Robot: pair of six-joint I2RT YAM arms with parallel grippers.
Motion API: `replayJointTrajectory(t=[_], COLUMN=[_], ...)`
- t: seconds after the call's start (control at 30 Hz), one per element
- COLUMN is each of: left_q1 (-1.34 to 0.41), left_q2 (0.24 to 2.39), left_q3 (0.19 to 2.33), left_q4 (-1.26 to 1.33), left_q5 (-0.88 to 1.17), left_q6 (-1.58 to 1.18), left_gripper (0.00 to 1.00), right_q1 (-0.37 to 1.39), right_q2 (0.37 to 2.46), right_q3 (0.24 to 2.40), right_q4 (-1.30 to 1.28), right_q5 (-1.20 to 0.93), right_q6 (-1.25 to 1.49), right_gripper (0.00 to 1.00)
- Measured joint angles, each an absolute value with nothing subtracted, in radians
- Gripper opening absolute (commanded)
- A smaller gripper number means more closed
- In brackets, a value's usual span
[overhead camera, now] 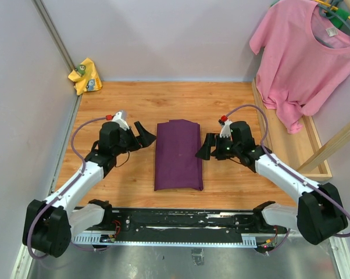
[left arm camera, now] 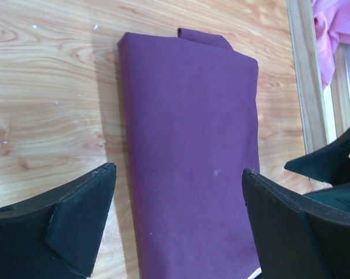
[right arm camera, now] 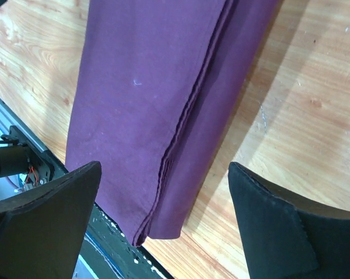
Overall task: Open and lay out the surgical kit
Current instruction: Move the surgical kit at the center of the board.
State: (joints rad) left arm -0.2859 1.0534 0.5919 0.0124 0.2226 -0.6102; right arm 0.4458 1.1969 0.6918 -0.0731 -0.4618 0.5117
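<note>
Jaws spread wide on both arms, nothing held. Your left gripper (overhead camera: 145, 136) hovers just beside the wrap (overhead camera: 178, 154), at its left edge. Wrap lies folded shut, lengthwise in the middle of the table (overhead camera: 134, 99), contents hidden. Right gripper (overhead camera: 205, 146) sits just beside the right edge, where stacked fold edges (right arm camera: 186, 116) run. Risk: you pinch every layer instead of the top flap, the whole bundle lifts and whatever's inside slides out. Risk: a one-sided pull drags it toward the rail (overhead camera: 181, 221), near its end.

White-and-black arms (overhead camera: 82, 177) with lilac cables (overhead camera: 76, 136) and black wedge-shaped fingers (left arm camera: 76, 221).
</note>
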Motion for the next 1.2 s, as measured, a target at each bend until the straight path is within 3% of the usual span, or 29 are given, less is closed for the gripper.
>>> replayJointTrajectory(t=[0.23, 0.33, 0.43, 0.57, 0.8, 1.2], left_q1=[-0.328, -0.373, -0.411, -0.442, -0.506, -0.553], left_q2=[1.049, 1.071, 1.122, 1.18, 1.211, 1.267], left_q3=[0.557, 0.549, 0.548, 0.533, 0.517, 0.512], left_q4=[0.023, 0.02, 0.018, 0.022, 0.029, 0.082], left_q5=[0.228, 0.208, 0.19, 0.165, 0.123, 0.083], left_q6=[-0.622, -0.634, -0.638, -0.656, -0.686, -0.727], left_gripper=[0.57, 0.52, 0.48, 0.47, 0.56, 0.59], right_q1=[0.494, 0.52, 0.531, 0.54, 0.602, 0.646], right_q2=[1.181, 1.17, 1.176, 1.226, 1.277, 1.333], right_q3=[0.671, 0.661, 0.645, 0.642, 0.641, 0.621], right_q4=[-0.089, -0.085, -0.075, -0.064, -0.053, 0.019], right_q5=[-0.414, -0.39, -0.382, -0.381, -0.375, -0.357], right_q6=[0.522, 0.527, 0.532, 0.537, 0.544, 0.564], right_gripper=[0.61, 0.53, 0.53, 0.58, 0.63, 0.65])
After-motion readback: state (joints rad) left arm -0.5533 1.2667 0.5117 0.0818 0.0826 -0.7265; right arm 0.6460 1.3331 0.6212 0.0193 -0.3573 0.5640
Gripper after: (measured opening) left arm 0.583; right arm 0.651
